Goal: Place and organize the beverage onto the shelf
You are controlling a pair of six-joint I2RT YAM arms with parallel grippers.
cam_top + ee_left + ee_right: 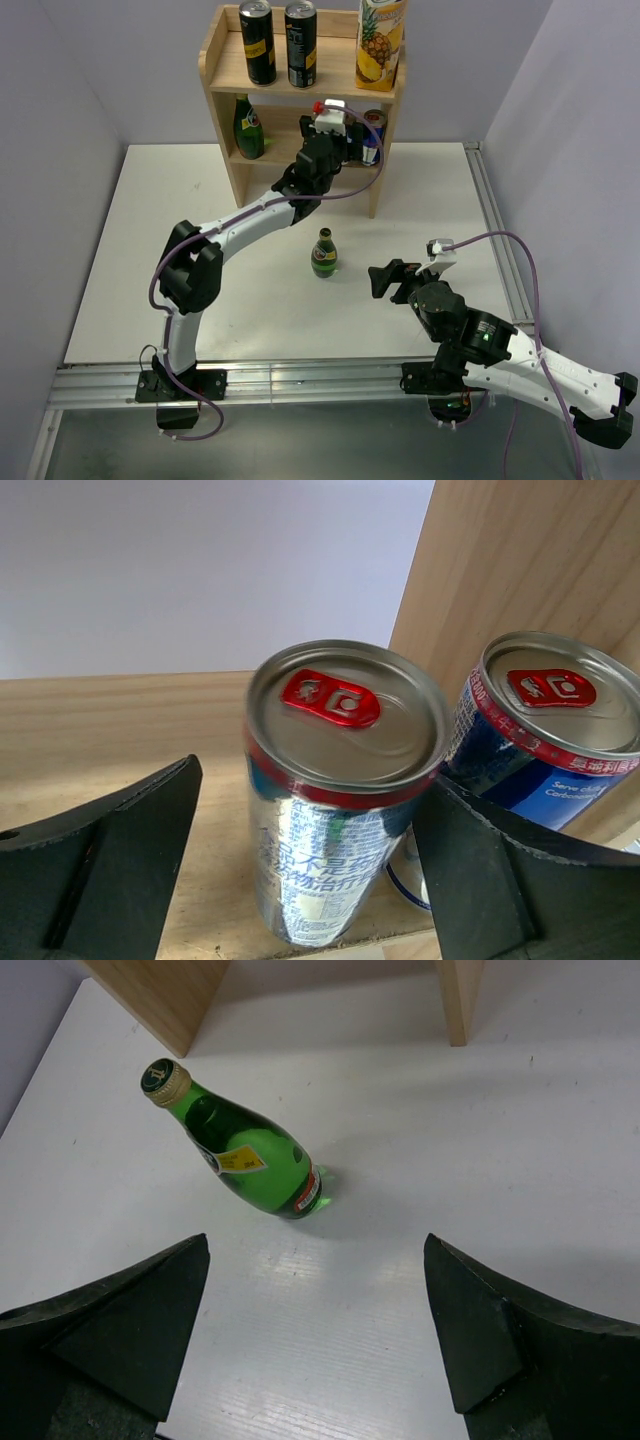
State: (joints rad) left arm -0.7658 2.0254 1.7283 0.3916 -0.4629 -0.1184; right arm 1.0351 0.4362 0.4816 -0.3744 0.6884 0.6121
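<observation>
Left gripper (pixel 312 780) is reaching into the lower tier of the light natural-wood two-tier shelf (pixel 120 720), its jaws spread and gripping nothing. A slim blue-and-silver can with a red tab (pixel 340 810) stands between them. The left finger (pixel 110 860) is well clear of that can, but the right finger (pixel 470 880) sits just beside it, in the narrow gap before a second matching can (pixel 545 730) at the right side panel. That tight side is, I judge, the main hazard: pulling back at a slant could drag the near can, which stands close to the tier's front edge, and tip it off, or nudge its neighbour. A straight retreat toward the near side looks safest. Farther out, a green glass bottle (pixel 248 128) stands at the left of the same tier. Two tall black cans with yellow marks (pixel 258 42) and a pineapple juice carton (pixel 380 42) occupy the top. One more green glass bottle (pixel 250 1160) waits upright on the white table (pixel 150 250), near the shelf. Right gripper (pixel 318 1260) faces it from the right side, jaws wide and empty. A glancing approach could topple this narrow-necked bottle and send it rolling.
</observation>
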